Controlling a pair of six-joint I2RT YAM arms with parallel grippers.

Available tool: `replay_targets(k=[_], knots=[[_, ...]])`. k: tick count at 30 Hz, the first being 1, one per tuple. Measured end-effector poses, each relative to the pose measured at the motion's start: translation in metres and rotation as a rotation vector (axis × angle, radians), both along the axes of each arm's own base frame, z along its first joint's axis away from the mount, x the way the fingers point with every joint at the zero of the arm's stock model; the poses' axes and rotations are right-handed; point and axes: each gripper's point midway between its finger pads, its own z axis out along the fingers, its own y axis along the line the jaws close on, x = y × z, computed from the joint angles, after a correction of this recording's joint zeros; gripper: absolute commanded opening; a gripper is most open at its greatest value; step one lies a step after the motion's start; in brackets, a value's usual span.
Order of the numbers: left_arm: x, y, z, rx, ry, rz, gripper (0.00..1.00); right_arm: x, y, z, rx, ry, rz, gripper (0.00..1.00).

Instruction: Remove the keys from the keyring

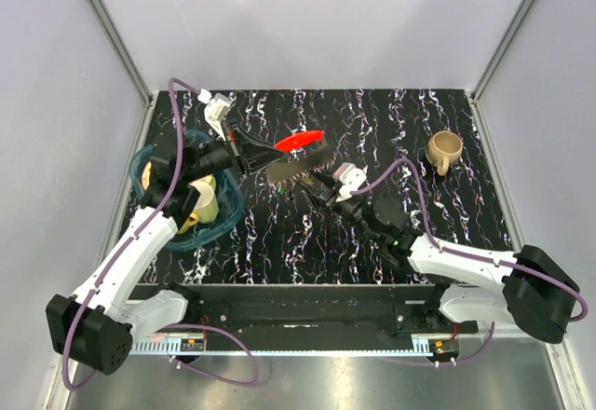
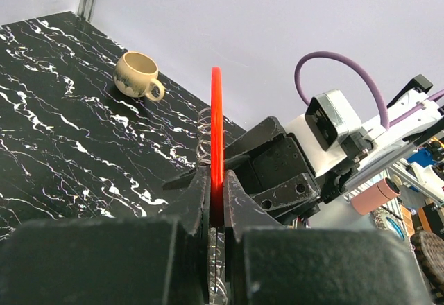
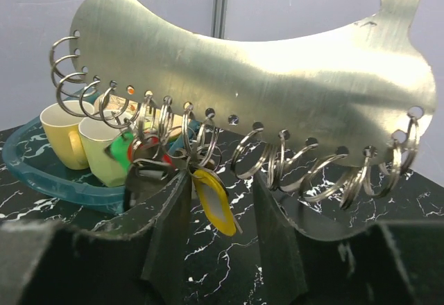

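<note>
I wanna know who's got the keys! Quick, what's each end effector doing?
Left end effector: closed on the keyring's red piece.
Right end effector: open, fingers either side of the hanging yellow-headed key, not gripping it.

A black white-veined table (image 1: pixel 372 121) carries a beige mug (image 1: pixel 444 151) standing alone at the far right, and at the left a teal tray (image 1: pixel 216 226) holding a yellow mug (image 3: pixel 59 135) beside a pale green mug (image 3: pixel 100 151).
</note>
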Motion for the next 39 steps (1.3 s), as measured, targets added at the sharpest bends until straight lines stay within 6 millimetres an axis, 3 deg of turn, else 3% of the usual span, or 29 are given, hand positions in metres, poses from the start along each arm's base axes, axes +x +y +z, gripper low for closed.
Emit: replay_targets(k=[4, 8, 19, 23, 24, 25, 26, 29, 35, 39], knots=[[-0.002, 0.001, 0.001, -0.001, -0.007, 0.004, 0.00, 0.002, -0.002, 0.000, -0.005, -0.003, -0.017, 0.48], [-0.003, 0.002, 0.003, -0.004, -0.010, 0.006, 0.00, 0.004, -0.001, -0.004, -0.018, -0.006, -0.018, 0.54], [-0.002, 0.003, 0.003, -0.006, -0.005, 0.019, 0.00, 0.009, 0.004, -0.008, -0.038, -0.033, -0.028, 0.45], [0.000, 0.003, 0.001, -0.001, 0.009, 0.029, 0.00, 0.014, 0.009, -0.006, -0.043, -0.046, -0.031, 0.47], [0.000, 0.003, -0.001, 0.003, 0.016, 0.031, 0.00, 0.015, 0.010, -0.006, -0.045, -0.047, -0.031, 0.44], [0.000, 0.003, -0.002, 0.005, 0.020, 0.033, 0.00, 0.015, 0.011, -0.006, -0.048, -0.049, -0.031, 0.25], [0.001, 0.004, -0.003, 0.008, 0.024, 0.036, 0.00, 0.016, 0.012, -0.006, -0.051, -0.052, -0.031, 0.16], [0.004, 0.004, -0.006, 0.014, 0.031, 0.054, 0.00, 0.017, 0.014, -0.004, -0.053, -0.060, -0.032, 0.00], [0.025, 0.018, -0.029, 0.093, 0.075, 0.218, 0.00, 0.012, 0.008, -0.006, -0.058, -0.009, -0.024, 0.00], [0.023, 0.016, -0.043, 0.124, 0.127, 0.232, 0.00, 0.004, 0.003, -0.015, -0.083, 0.056, -0.011, 0.00]])
